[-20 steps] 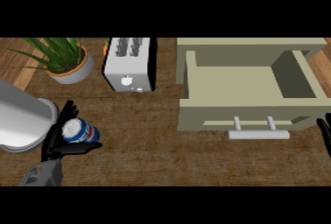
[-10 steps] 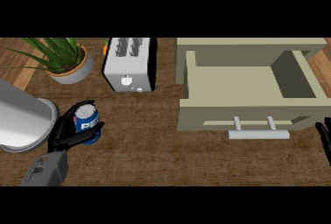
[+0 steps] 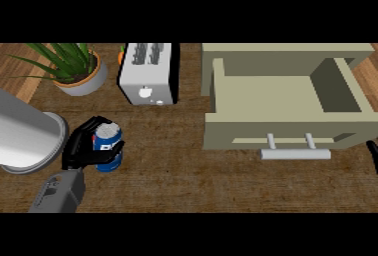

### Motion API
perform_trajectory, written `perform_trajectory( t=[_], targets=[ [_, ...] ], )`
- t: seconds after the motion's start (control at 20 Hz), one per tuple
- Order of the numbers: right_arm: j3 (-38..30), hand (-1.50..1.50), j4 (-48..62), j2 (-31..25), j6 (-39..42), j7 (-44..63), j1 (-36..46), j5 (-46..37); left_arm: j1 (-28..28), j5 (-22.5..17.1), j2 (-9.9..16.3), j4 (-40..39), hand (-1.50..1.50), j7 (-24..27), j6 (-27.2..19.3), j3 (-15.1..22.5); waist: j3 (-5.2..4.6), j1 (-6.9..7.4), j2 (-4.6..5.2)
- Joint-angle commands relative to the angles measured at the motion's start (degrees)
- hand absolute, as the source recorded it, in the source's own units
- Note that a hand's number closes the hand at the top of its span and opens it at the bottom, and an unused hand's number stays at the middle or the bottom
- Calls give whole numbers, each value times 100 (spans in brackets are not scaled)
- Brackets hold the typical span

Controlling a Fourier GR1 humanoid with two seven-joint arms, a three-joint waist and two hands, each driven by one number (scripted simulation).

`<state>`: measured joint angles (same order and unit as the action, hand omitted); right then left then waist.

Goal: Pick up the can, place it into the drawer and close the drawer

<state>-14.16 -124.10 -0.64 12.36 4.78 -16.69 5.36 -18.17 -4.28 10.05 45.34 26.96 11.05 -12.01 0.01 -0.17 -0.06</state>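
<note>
A blue can (image 3: 108,144) with a white label and silver top stands upright on the wooden counter at the left. My left hand (image 3: 83,150) is curled round it from the left side, hiding part of its body. The beige drawer (image 3: 280,131) is pulled open at the right, its inside bare, with a pale bar handle (image 3: 294,153) on its front. Only a sliver of my right hand (image 3: 373,152) shows at the right edge, below the drawer's corner.
A white toaster (image 3: 148,73) stands at the back, with a potted green plant (image 3: 72,68) to its left. A large grey metal pot (image 3: 28,135) lies close beside my left hand. Bare wood stretches between the can and the drawer.
My left hand has closed its fingers round the can, and the can has shifted toward the upper right and now stands upright. The right hand has slid further out of view.
</note>
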Motion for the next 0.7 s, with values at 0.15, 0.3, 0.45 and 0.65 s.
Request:
perform_trajectory(
  t=[0.15, 0.3, 0.45, 0.65],
  targets=[
    [-206, -150, 82, 51, 172, -290, -281, 140, 329, -343, -143, 1429, 150, -809, -154, 84, 1, 13, -8],
    [-256, -150, -139, -116, 176, 36, -143, 317, 296, -189, -609, 1536, 150, -730, -997, 110, 1, 9, -8],
    [201, -150, -66, 61, -163, -185, -198, -55, 246, -126, -548, 1337, 150, -486, -1129, 87, -1, -7, 1],
    [-76, -150, -206, -129, -154, 383, 157, 177, 259, -133, -565, 2877, 150, -1921, -1188, 533, 2, 38, -13]
  ],
)
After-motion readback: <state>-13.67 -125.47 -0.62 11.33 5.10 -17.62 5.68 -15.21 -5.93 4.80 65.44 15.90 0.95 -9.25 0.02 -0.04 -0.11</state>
